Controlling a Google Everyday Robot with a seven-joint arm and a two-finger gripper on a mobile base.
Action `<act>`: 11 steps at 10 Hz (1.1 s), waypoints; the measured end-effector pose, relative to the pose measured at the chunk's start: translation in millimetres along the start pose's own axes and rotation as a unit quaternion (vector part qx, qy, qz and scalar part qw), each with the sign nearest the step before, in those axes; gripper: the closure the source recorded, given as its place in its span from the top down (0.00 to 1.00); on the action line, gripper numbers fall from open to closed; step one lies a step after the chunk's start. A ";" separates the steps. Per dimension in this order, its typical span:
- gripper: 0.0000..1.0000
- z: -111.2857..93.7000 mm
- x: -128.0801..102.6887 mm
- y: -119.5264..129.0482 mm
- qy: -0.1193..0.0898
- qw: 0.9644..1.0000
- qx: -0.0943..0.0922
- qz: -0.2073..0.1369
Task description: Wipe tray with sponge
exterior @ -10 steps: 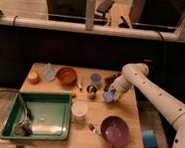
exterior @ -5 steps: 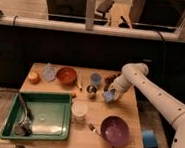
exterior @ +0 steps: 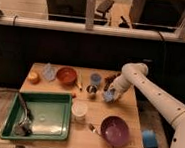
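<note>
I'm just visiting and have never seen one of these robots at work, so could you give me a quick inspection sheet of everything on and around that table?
Surface: wooden table, crowded with dishes.
Job's things: green tray at the front left corner, a dark utensil lying inside it; light-blue sponge at the gripper, right of centre, away from the tray.
Clutter: purple bowl, orange bowl, white cup, blue cup, small dark cup, orange fruit, crumpled clear wrapper.
Grippers: gripper low over the table at the sponge.
Cables: some on the floor around the table.
Surroundings: blue object on the floor at right; glass partition behind the table.
</note>
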 end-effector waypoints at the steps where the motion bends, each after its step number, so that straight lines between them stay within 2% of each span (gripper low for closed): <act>1: 0.00 0.6 -1.8 -0.6 -0.001 1.000 0.001 -0.004; 3: 0.00 -6.8 -12.1 -1.4 0.000 1.000 0.005 -0.028; 4: 0.00 -18.9 -25.1 -3.3 0.002 0.998 0.007 -0.054; 6: 0.00 -42.3 -51.3 -6.6 0.009 0.994 0.006 -0.106; 8: 0.00 -59.8 -80.7 -12.4 0.015 0.987 0.000 -0.162; 10: 0.00 -72.1 -96.8 -16.3 0.018 0.980 -0.007 -0.196; 11: 0.00 -80.5 -114.8 -23.3 0.018 0.974 -0.013 -0.226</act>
